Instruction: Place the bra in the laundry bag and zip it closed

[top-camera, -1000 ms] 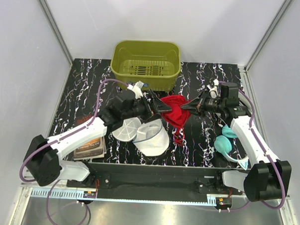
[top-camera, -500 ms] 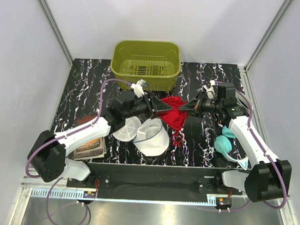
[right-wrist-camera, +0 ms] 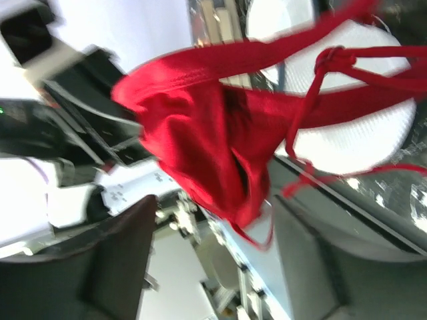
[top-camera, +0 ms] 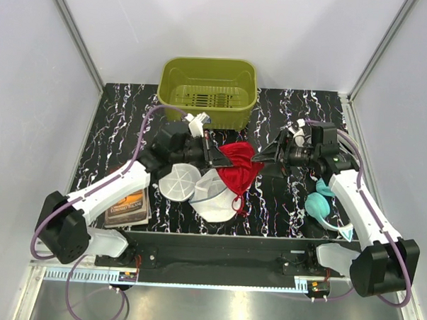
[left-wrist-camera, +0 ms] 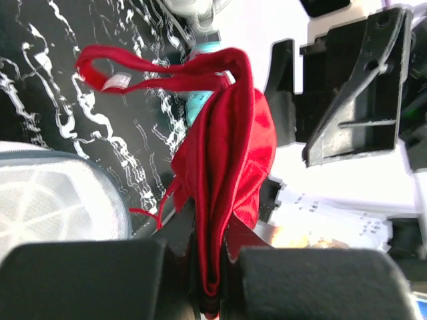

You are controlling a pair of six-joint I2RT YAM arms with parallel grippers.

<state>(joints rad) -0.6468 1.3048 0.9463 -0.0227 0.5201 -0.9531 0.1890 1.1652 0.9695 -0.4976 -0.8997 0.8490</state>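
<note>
The red bra (top-camera: 239, 172) hangs above the table from my left gripper (top-camera: 217, 157), which is shut on a bunched fold of it. In the left wrist view the cloth (left-wrist-camera: 227, 153) is pinched between the jaws of the left gripper (left-wrist-camera: 213, 257), with a strap looping up to the left. My right gripper (top-camera: 267, 157) stands open just right of the bra and apart from it. In the right wrist view the bra (right-wrist-camera: 200, 147) dangles in front of the spread right gripper (right-wrist-camera: 213, 207). The white mesh laundry bag (top-camera: 213, 199) lies open below the bra.
An olive-green basket (top-camera: 208, 92) stands at the back of the black marbled table (top-camera: 116, 127). A teal rounded item (top-camera: 318, 204) lies by the right arm. A book (top-camera: 130, 207) lies at the front left under the left arm.
My left gripper has shut on the bra and my right gripper has opened and let go of it. The bra has shifted slightly left and down over the laundry bag.
</note>
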